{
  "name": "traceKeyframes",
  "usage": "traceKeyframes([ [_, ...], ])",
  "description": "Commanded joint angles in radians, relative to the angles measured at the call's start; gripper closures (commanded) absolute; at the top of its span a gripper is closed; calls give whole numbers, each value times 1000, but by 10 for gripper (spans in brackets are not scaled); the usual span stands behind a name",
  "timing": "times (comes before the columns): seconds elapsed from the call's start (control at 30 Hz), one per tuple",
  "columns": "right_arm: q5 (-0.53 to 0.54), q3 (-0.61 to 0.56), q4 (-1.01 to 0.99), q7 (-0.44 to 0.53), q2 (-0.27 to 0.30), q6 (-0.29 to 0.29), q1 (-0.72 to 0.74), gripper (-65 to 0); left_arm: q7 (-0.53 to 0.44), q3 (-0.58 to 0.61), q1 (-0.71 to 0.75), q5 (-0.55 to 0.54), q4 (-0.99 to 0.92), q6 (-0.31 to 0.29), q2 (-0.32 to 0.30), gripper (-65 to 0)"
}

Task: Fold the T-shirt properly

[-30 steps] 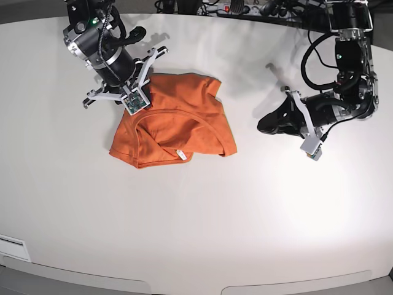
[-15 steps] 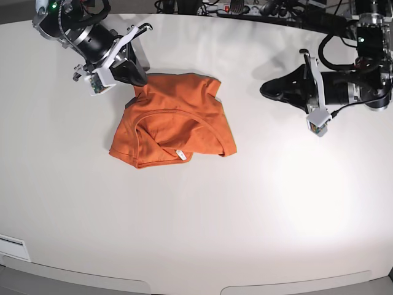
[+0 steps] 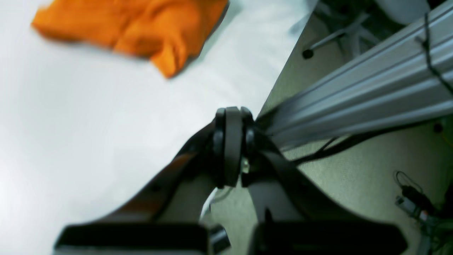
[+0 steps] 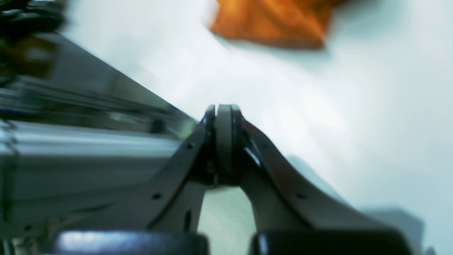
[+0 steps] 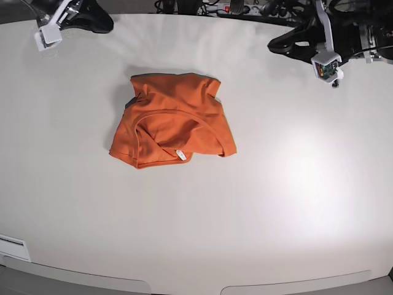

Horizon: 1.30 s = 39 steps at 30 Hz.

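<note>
Both of our grippers, right (image 5: pixel 101 23) and left (image 5: pixel 284 43), sit pressed together and empty at the table's (image 5: pixel 258 203) far corners, with the folded orange T-shirt (image 5: pixel 172 120) lying mid-table toward twelve o'clock, nearer the right gripper.

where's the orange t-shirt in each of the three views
Base view: the T-shirt lies left of centre on the white table, clear of both arms.
Left wrist view: top left, blurred, beyond the left end effector.
Right wrist view: top centre, cut by the upper edge, beyond the right end effector.
Shared landmark: the white table around the shirt.
</note>
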Motion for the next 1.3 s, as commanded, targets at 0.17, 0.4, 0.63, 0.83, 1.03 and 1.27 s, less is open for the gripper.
traceKeyframes([
  [0.17, 31, 129, 14, -77, -44, 5, -135, 0, -7, -101, 195, -24, 13, -6, -10, 0],
  [0.4, 31, 130, 14, -84, -44, 5, -294, 0, -4, -107, 460, -24, 13, -6, 5, 0],
  [0.63, 31, 53, -233, -84, -22, 5, -284, 0, -4, -40, 545, 21, -110, -6, 97, 0],
  [0.83, -239, -146, -610, 74, 80, 5, -153, 0, -134, 189, 430, 237, -494, -6, 97, 0],
  [1.03, -567, -347, -928, 328, 142, 5, 37, 0, -336, 402, 213, 449, -913, -6, 100, 0],
  [1.27, -849, -528, -1186, 732, 138, 5, 259, 0, -806, 527, -79, 819, -1313, -6, 192, 0],
])
